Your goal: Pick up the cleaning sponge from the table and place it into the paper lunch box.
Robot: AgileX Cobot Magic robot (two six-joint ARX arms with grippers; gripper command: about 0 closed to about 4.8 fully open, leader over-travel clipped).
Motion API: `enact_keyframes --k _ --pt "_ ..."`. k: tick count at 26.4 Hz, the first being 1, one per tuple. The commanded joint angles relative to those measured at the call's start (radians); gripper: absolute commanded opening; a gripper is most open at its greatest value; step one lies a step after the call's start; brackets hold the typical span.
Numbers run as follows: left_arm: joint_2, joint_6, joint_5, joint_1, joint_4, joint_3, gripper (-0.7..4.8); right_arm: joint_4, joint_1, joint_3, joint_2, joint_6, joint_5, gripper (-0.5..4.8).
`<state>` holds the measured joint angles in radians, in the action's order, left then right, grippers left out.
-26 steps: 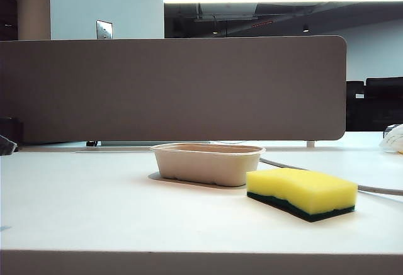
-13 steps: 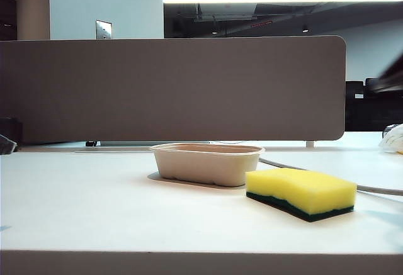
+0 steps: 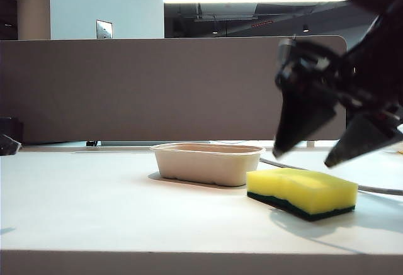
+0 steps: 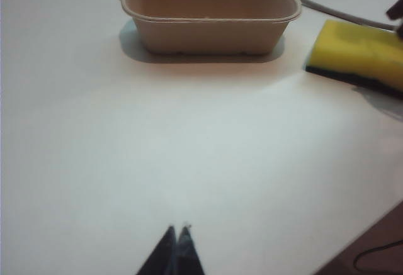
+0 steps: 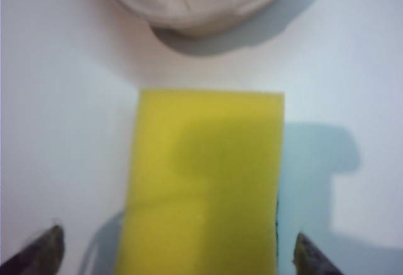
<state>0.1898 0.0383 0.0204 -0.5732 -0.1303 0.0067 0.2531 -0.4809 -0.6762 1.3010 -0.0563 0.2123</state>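
Item one: my right gripper, jaws spread wide and holding nothing, hanging just above the cleaning sponge. In the right wrist view the two fingertips stand to either side of the sponge, clear of its edges.

Item two: the cleaning sponge, yellow face up, green layer down, lying flat on the table directly beneath that claw.

Item three: the paper lunch box, upright on the table just beyond the sponge from the right claw, near it; I cannot tell whether they touch.

Item four: my left gripper, fingers pressed together, low over bare table, well apart from the box and sponge ahead of it.

Item five: a grey cable behind the sponge.
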Motion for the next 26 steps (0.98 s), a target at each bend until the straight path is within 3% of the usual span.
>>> enact_keyframes --k 1,13,15,16,17,22,26 --pt "0.0 -0.001 0.003 -0.023 0.012 0.001 -0.05 -0.021 -0.002 -0.019 0.058 0.061 -0.005 4.79" --pt "0.0 -0.001 0.002 -0.023 0.012 0.001 -0.05 -0.106 -0.002 -0.018 0.186 0.066 -0.037 4.79" --pt "0.0 -0.001 0.002 -0.023 0.012 0.001 -0.05 -0.101 -0.002 -0.019 0.185 0.066 -0.026 1.5" --pt "0.0 -0.001 0.002 -0.023 0.012 0.001 -0.05 -0.094 -0.002 -0.026 0.18 0.065 0.016 0.24" --pt "0.0 -0.001 0.002 -0.023 0.012 0.001 -0.05 -0.078 -0.002 -0.041 0.177 0.065 0.048 -0.09" --pt "-0.001 -0.001 0.002 -0.023 0.012 0.001 -0.05 0.102 -0.023 -0.245 0.171 0.065 0.104 -0.08" --pt "-0.001 -0.001 0.002 -0.023 0.012 0.001 -0.05 0.028 -0.049 -0.386 0.192 0.082 0.084 -0.09"
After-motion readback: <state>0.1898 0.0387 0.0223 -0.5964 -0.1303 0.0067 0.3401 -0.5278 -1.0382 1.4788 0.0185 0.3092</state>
